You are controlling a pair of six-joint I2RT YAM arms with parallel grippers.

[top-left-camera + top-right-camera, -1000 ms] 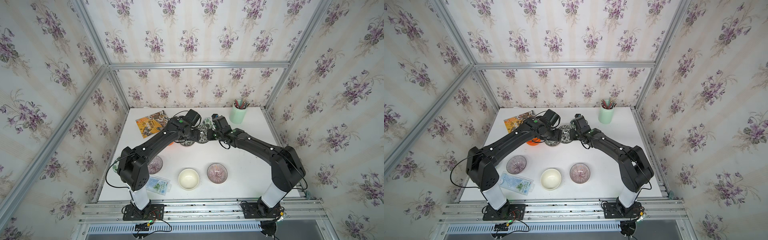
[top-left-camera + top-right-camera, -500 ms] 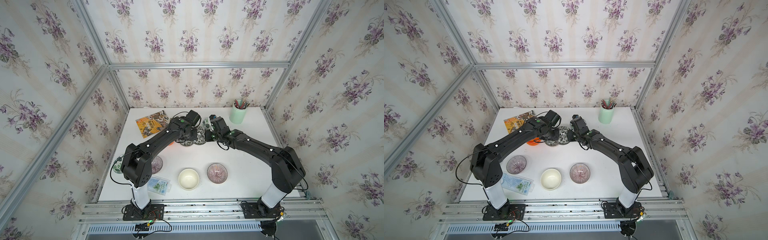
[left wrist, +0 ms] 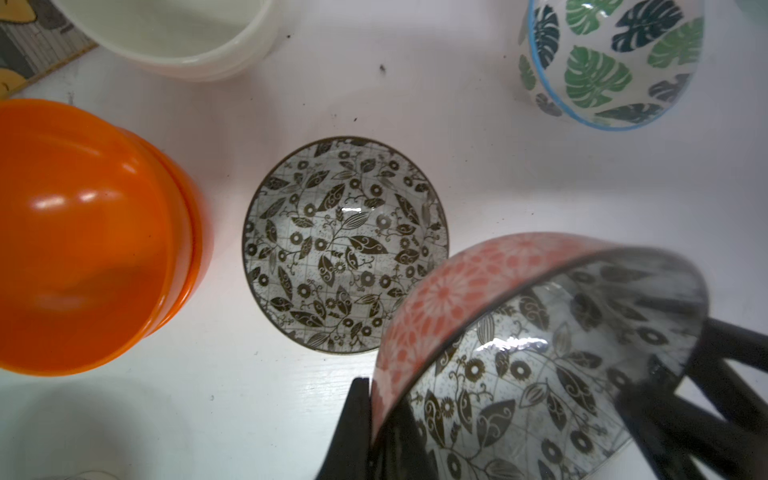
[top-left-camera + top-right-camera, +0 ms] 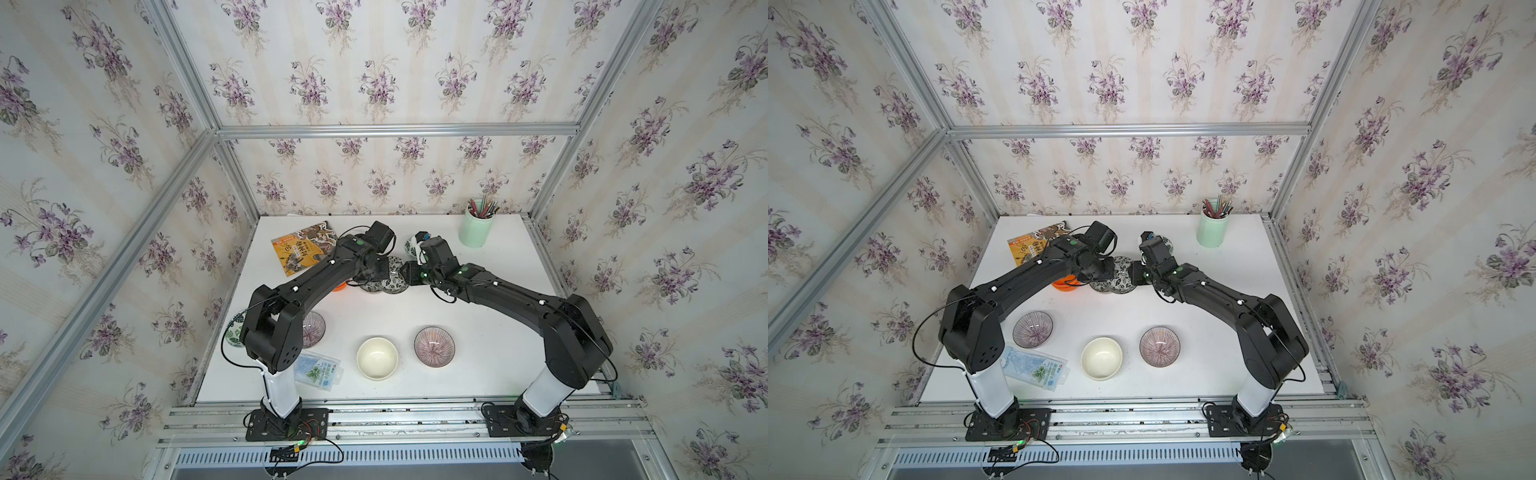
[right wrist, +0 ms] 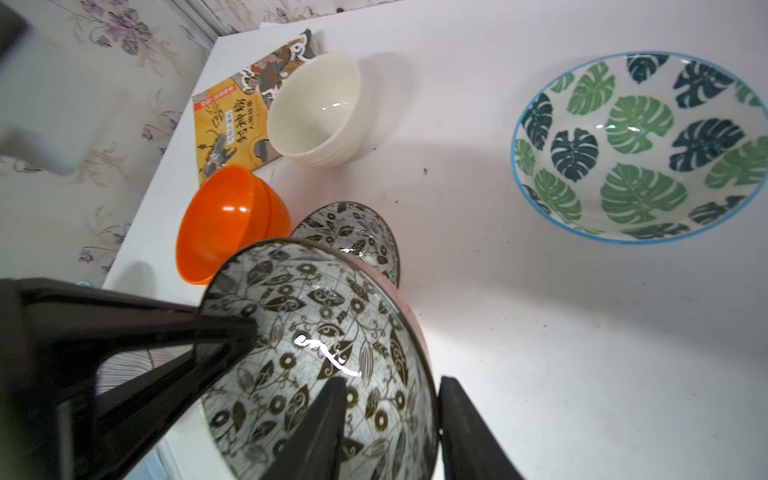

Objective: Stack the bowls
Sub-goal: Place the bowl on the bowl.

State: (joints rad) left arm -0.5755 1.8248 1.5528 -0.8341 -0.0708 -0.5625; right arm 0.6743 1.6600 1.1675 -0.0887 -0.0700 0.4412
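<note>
Toward the far middle of the white table, both arms meet over a pair of black-white leaf-print bowls. The left gripper is pinched tight on the rim of the tilted leaf bowl, with one finger on its pink outer wall and one inside. The right gripper straddles the opposite rim with its fingers spread. Its inner finger stands clear of the wall, and the steep view does not settle whether the outer one touches.

Just left of the tilted bowl, the second leaf bowl sits flat on the table, with the nested orange bowls further left. The far cream bowl stands beyond them beside a booklet, and the green leaf bowl is farther right. Along the near side, the near cream bowl sits between the right purple striped bowl and the left purple striped bowl.
</note>
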